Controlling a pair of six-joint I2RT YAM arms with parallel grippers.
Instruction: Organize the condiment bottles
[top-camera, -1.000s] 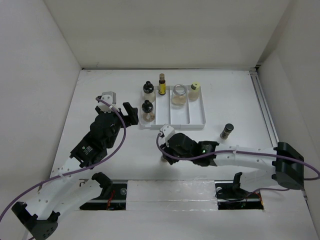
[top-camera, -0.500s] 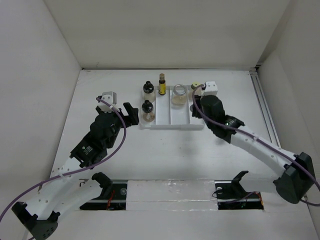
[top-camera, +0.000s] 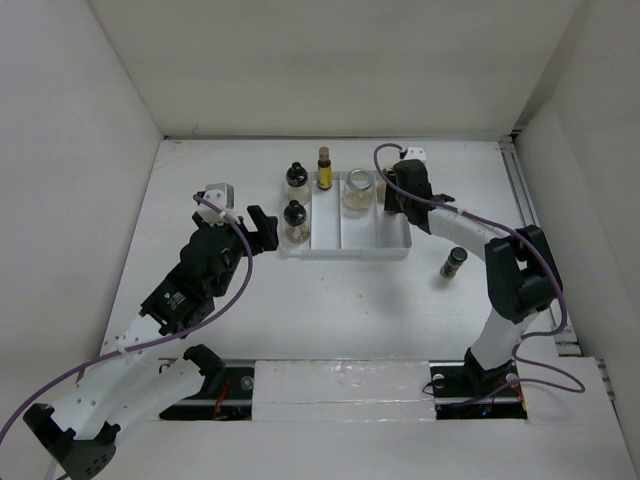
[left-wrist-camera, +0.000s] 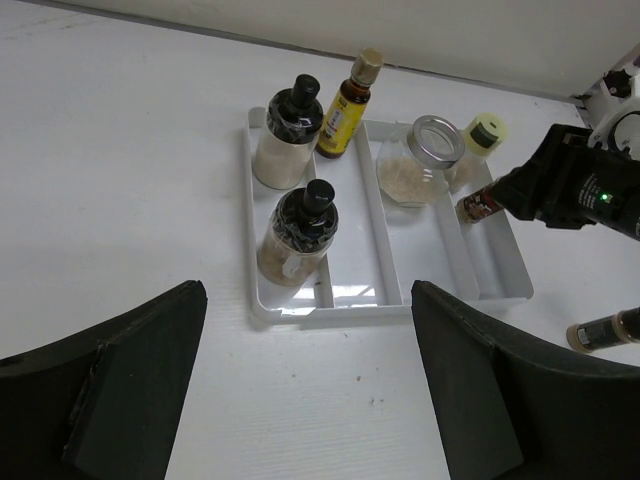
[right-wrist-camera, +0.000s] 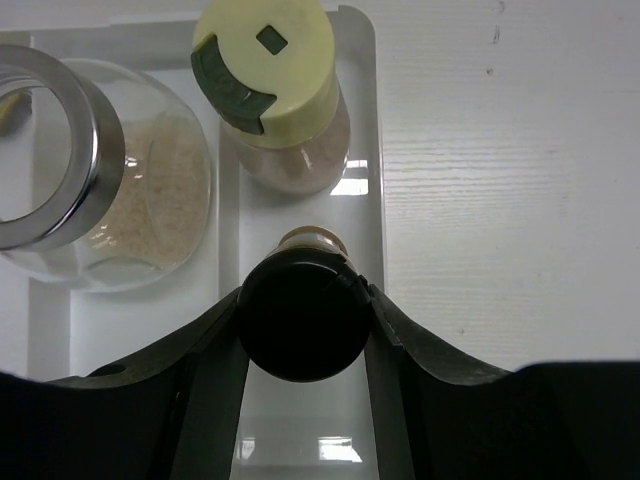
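Observation:
A white divided tray (top-camera: 345, 250) holds two black-capped round jars (top-camera: 297, 177) (top-camera: 294, 220), a slim yellow-amber bottle (top-camera: 324, 168) and a wide glass jar (top-camera: 358, 190) of beige grains. My right gripper (right-wrist-camera: 303, 300) is shut on a small black-capped bottle (right-wrist-camera: 300, 325), held upright over the tray's right compartment (right-wrist-camera: 300, 440), just in front of a yellow-lidded shaker (right-wrist-camera: 270, 90). One dark bottle (top-camera: 454, 262) stands on the table right of the tray. My left gripper (left-wrist-camera: 310, 400) is open and holds nothing, just short of the tray's front left corner.
White walls enclose the table on three sides. A metal rail (top-camera: 530, 215) runs along the right edge. The right arm (top-camera: 470, 228) stretches over the table behind the dark bottle.
The right arm swung from the middle of the table up to the tray's right compartment, carrying the small bottle. The left arm has stayed still.

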